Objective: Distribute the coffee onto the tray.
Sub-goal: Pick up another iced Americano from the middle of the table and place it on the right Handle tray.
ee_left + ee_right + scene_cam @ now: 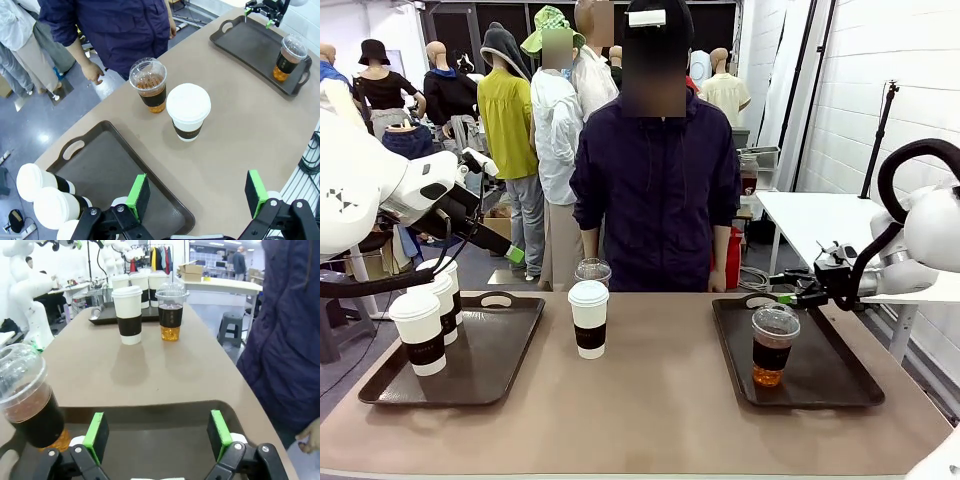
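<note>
Standing near the middle of the tan table [660, 410], a tall white paper cup with white lid and dark brown sleeve [588, 318] is noted. A clear plastic dome-lidded cup of brown coffee [592, 270] is seen just beside it at its 12 o'clock.

- At 9 o'clock, the dark brown left tray [510, 345] is loaded with three more paper cups [418, 332].
- At 3 o'clock, the matching right tray [830, 375] is loaded with one sleeved clear cup [773, 345].
- The left gripper [197, 192] is held spread and empty above the left tray's inner edge.
- The right gripper [158, 434] is held spread and empty low over the right tray's 12 o'clock end.

Handling, as judged:
- The cups are likely liquid-heavy, and their walls thin and easily crushed.
- The bare plastic is likely slick.
- The lids could be popped by squeezing high, so the sleeve band at mid-height is favoured, with the cup kept upright.
</note>
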Robot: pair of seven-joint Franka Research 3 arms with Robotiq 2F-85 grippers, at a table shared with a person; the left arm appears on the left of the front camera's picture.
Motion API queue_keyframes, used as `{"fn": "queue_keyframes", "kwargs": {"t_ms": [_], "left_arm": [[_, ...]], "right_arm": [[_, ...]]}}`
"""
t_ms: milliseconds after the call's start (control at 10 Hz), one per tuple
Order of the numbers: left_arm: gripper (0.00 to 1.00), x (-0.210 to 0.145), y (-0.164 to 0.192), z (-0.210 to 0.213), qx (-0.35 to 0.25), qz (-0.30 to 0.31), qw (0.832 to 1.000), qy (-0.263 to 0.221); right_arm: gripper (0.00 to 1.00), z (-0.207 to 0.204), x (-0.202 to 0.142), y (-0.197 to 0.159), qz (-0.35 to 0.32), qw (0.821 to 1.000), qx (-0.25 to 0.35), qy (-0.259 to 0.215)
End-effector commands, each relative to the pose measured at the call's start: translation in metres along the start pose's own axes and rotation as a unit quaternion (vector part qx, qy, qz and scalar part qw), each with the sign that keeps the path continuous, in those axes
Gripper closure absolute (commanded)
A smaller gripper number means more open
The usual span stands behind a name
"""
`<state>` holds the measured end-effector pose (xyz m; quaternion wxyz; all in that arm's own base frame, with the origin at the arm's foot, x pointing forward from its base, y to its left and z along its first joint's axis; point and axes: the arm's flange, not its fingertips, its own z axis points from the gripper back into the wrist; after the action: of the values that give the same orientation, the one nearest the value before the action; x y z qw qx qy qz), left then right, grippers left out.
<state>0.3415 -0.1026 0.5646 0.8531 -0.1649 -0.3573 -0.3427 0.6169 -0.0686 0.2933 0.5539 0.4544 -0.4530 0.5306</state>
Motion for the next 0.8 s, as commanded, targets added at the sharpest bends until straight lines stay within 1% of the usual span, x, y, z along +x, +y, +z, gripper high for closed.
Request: {"fn": "queue_keyframes", "kwargs": {"t_ms": [0,200,500,700], "left_arm": [[0.00,-0.001,0.002,0.000,-0.004,0.002,1.000,-0.001],[0.00,-0.001,0.002,0.000,-0.004,0.002,1.000,-0.001],[0.00,-0.001,0.002,0.000,-0.004,0.002,1.000,-0.001],[0.00,-0.001,0.002,0.000,-0.004,0.002,1.000,-0.001]], "right_arm": [[0.00,-0.011,-0.001,-0.028,-0.012,1.000,0.015,-0.017],[0.00,-0.037,0.001,-0.037,-0.034,0.999,0.005,-0.033],[0.00,-0.069,0.006,-0.040,-0.040,0.998,0.034,-0.033],[0.00,-0.081,0.008,-0.035,-0.046,0.998,0.040,-0.030]]}}
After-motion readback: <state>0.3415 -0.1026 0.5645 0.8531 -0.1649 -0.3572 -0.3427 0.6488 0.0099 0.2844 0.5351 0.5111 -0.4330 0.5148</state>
